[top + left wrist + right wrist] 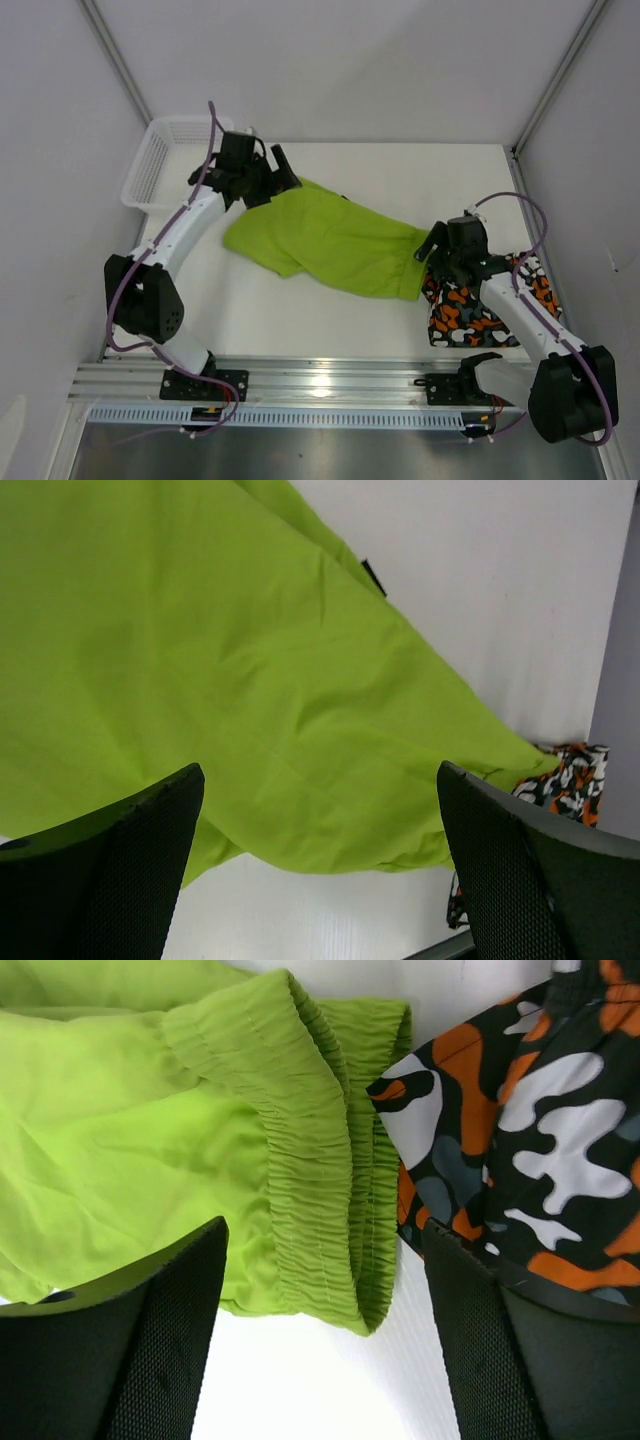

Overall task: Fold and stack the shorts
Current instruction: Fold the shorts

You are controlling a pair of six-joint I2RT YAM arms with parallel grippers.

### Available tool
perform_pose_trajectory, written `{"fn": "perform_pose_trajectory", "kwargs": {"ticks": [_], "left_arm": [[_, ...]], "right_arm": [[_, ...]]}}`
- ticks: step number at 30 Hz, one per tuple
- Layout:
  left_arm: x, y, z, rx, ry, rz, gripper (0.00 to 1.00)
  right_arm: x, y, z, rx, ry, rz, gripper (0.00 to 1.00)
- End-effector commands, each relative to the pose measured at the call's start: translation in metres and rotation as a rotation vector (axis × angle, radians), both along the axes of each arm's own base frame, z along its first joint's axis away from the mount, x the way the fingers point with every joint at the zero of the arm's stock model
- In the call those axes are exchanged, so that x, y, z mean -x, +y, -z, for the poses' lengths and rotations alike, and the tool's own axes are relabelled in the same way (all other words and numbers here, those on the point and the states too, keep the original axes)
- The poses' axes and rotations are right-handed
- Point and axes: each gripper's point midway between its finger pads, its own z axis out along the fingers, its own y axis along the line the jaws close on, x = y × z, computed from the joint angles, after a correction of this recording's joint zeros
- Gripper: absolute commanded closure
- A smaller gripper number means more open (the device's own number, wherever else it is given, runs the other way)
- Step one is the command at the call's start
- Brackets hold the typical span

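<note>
Grabbing the floppy green shorts (330,240)? Pinch your 3 o'clock waistband (310,1160); left claw (318,780) and right claw (322,1250) gape empty.

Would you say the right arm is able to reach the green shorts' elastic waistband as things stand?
Probably yes: the right gripper, fingers open, hangs directly over the waistband, with nothing covering it; the camouflage shorts lie just beside it.

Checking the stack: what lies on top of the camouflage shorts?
Nothing visible; the lime green shorts only meet the camouflage shorts at one edge. The right arm hides part.
</note>
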Motion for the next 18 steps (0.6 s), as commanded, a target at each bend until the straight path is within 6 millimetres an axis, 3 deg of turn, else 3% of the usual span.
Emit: {"fn": "perform_pose_trajectory", "kwargs": {"ticks": [1,6,10,13,14,16,18], "left_arm": [[-0.002,-0.021,0.008,0.052,-0.072,0.072,0.01],[0.015,-0.024,0.029,0.024,-0.024,0.095,0.02],[0.026,-0.021,0.031,0.001,-0.028,0.105,0.02],[0.034,-0.013,0.034,-0.030,-0.019,0.096,0.02],[0.039,-0.011,0.032,-0.032,-0.023,0.097,0.02],[0.045,-0.007,0.033,-0.052,-0.029,0.089,0.02],[0.051,-0.004,0.027,-0.064,-0.046,0.083,0.02]], "right_arm": [[-0.010,0.019,0.006,-0.042,-0.033,-0.095,0.22],[-0.012,0.040,0.034,0.019,0.038,-0.130,0.30],[-0.005,0.071,0.059,0.024,0.090,-0.162,0.41],[0.009,0.109,0.070,-0.001,0.104,-0.206,0.47],[0.026,0.136,0.071,0.004,0.097,-0.279,0.48],[0.036,0.165,0.064,0.002,0.068,-0.313,0.47],[0.058,0.202,0.060,-0.018,0.066,-0.398,0.41]]}}
